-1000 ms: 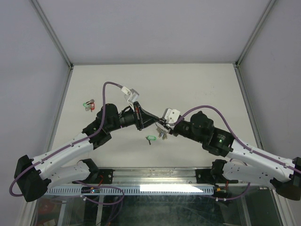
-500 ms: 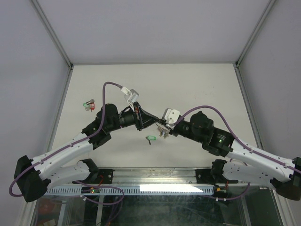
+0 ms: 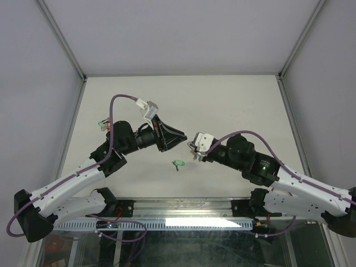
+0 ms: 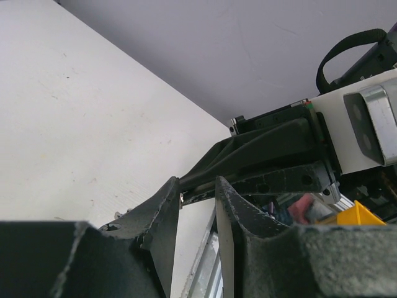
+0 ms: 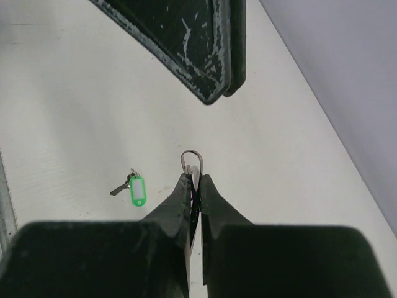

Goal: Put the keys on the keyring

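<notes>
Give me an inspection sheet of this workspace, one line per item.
Surface: white table, no spills seen.
Job's things: green-tagged key lies flat on the table, untouched; keyring is pinched, its loop poking past the fingertips.
Clutter: small green-and-red item near the left edge, too small to identify.
Grippers: left gripper open and empty; right gripper shut on the keyring.
Cables: purple cable arcs over each arm, no snag seen.
Surroundings: plain grey walls with metal frame posts.
</notes>
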Tool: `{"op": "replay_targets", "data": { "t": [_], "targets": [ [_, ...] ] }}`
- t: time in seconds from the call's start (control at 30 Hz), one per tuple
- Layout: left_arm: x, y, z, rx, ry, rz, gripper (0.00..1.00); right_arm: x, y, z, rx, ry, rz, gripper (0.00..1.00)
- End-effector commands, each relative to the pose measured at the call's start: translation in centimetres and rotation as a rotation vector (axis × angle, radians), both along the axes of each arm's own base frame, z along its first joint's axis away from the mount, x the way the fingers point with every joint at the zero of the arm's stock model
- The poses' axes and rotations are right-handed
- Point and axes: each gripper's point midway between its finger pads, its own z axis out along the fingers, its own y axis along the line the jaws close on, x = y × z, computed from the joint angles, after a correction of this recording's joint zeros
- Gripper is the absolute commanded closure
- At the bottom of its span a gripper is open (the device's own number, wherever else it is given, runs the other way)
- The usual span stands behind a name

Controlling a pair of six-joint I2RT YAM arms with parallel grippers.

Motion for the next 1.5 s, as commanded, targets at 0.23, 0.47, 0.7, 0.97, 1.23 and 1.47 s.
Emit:
{"op": "replay_targets", "data": {
  "t": [0.23,0.47,0.7,0.97,1.23,1.47],
  "targets": [
    [0.5,1.1,1.6,0.032,-0.092,0.060,0.70,0.0,-0.8,3.4,0.016,-0.175,-0.018,1.00],
    [0.6,1.1,1.4,0.045,-0.099,0.064,0.70,-0.1,-1.1,3.6,-0.006,-0.212,-0.032,1.00],
    [0.4,0.9,1.5,0.045,-0.103,0.048,0.70,0.1,-1.2,3.8,-0.011,-0.223,-0.042,1.00],
    [-1.2,-0.7,1.9,-0.007,-0.093,-0.083,0.66,0.1,-0.4,4.4,0.049,-0.189,-0.052,1.00],
    [-1.8,-1.8,1.2,-0.011,-0.075,-0.124,0.67,0.0,0.2,4.9,0.078,-0.185,-0.041,1.00],
    [-1.8,-2.0,0.8,-0.002,-0.068,-0.126,0.71,-0.1,0.5,5.1,0.091,-0.179,-0.033,1.00]
  ]
}}
